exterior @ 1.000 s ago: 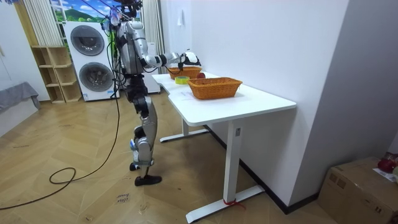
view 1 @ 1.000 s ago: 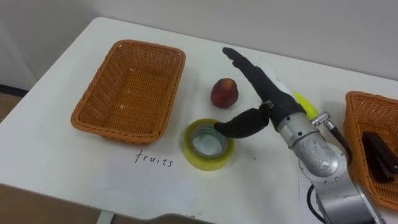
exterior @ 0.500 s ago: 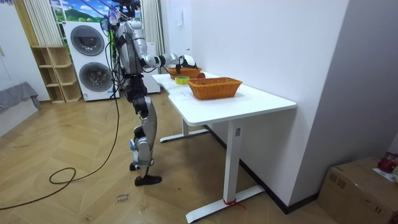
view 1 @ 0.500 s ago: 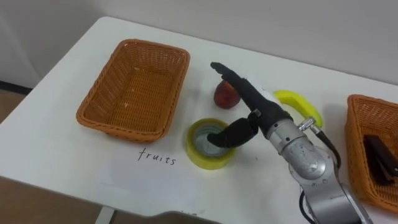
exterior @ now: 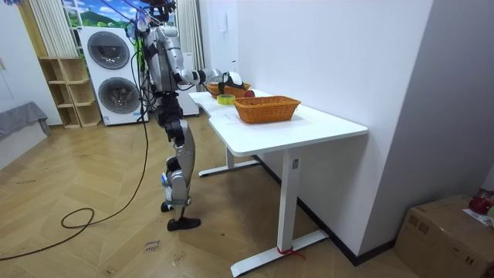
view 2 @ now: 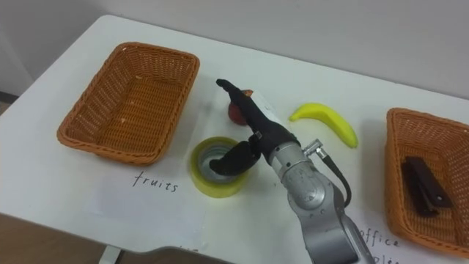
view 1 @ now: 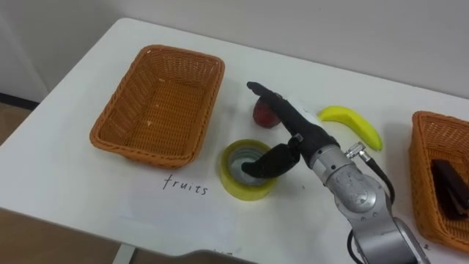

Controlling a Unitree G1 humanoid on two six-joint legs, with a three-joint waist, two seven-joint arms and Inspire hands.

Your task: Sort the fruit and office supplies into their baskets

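Yellow tape roll [view 1: 248, 191] under the right hand [view 1: 299, 133] on the white counter [view 1: 66, 192]

The roll was a broad glossy yellow ring lying flat, its open middle upward, just right of the empty wicker basket [view 1: 110, 139] and above a handwritten label [view 1: 182, 187]. The right hand hung over it slack, gripping nothing – the dark fingers [view 1: 267, 99] reached out straight over a red peach [view 1: 260, 115] just beyond the roll, while the thumb bent down toward the ring's hollow; whether it touched the rim I could not tell. A curved yellow banana [view 1: 353, 123] lay further right on the counter, apart from the hand. At the right edge a second wicker basket [view 1: 419, 165] held a flat dark object [view 1: 451, 189].
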